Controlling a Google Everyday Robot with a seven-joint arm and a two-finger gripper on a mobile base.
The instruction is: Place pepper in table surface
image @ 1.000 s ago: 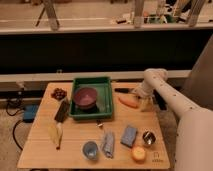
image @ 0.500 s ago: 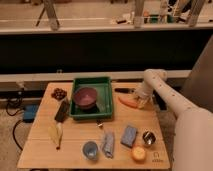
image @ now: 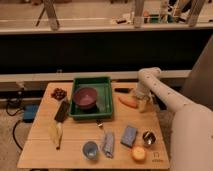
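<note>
The pepper (image: 127, 101) lies on the table (image: 80, 131) just to the right of the green tray (image: 92, 80), with its point turned toward the tray. The gripper (image: 140, 102) is down at the pepper's end farther from the tray. It is open and does not grip the pepper. A purple bowl (image: 85, 97) sits inside the tray. In front of the tray are a blue cup (image: 90, 149), a blue-grey sponge (image: 129, 135), a metal cup (image: 148, 137) and a round orange fruit (image: 139, 153). A pale banana lies at the tray's front left.
</note>
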